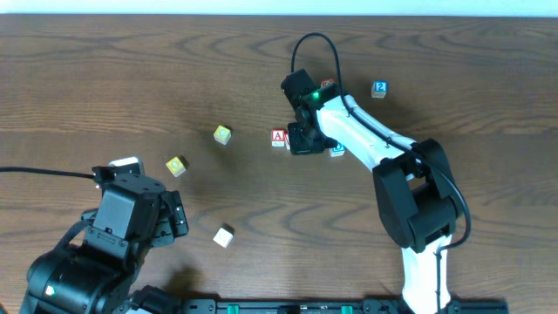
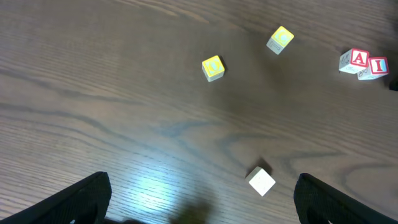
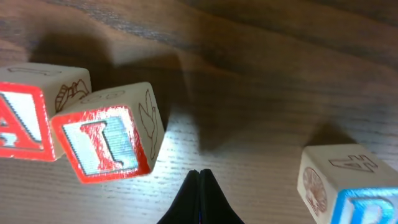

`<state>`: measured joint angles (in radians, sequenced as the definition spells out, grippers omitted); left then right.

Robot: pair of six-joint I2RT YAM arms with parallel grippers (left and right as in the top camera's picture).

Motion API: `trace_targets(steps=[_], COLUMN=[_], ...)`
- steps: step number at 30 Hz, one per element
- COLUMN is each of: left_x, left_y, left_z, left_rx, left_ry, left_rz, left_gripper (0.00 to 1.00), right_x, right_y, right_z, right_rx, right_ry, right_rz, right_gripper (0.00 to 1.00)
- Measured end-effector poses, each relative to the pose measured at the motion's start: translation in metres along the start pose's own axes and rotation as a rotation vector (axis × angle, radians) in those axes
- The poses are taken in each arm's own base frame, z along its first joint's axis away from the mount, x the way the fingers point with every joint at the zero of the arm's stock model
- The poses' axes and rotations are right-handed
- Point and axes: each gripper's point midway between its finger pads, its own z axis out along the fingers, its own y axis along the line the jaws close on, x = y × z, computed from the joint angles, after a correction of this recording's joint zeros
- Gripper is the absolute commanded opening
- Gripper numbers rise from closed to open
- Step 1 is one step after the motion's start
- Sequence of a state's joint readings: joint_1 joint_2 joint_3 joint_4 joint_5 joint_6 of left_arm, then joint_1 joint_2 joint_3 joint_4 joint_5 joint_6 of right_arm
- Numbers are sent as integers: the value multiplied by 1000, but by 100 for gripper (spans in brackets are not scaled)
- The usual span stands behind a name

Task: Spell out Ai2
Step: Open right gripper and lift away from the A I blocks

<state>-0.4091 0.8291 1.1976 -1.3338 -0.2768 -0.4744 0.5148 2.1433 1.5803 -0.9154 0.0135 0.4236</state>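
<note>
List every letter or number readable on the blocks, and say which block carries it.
"A" on the red-framed A block.
"I" on the red-framed I block.
"2", tiny, likely, on the far blue block.
"4" outlined on the near blue block; its blue face is cut off.
Yellow blocks: unreadable.

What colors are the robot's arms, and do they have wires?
The right arm is white with chunky black joints, a looping black cable and a little green light. The left arm is boxy and almost all black, with a thin black wire at its side. The left gripper and right gripper both have black fingers.
</note>
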Motion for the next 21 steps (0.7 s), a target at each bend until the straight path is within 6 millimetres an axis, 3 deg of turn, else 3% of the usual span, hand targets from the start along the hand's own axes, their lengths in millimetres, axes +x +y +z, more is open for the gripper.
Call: trace_targets(steps=[21], left_x=[0], left_y=[0], left_z=[0], left_rx=[0], left_ry=[0], left_rz=[0], left_gripper=[95], right_x=[-19], right_y=[9], right_z=[2], right_rx=[-33], right_ry=[-83], right_rz=[0], right_gripper=[1])
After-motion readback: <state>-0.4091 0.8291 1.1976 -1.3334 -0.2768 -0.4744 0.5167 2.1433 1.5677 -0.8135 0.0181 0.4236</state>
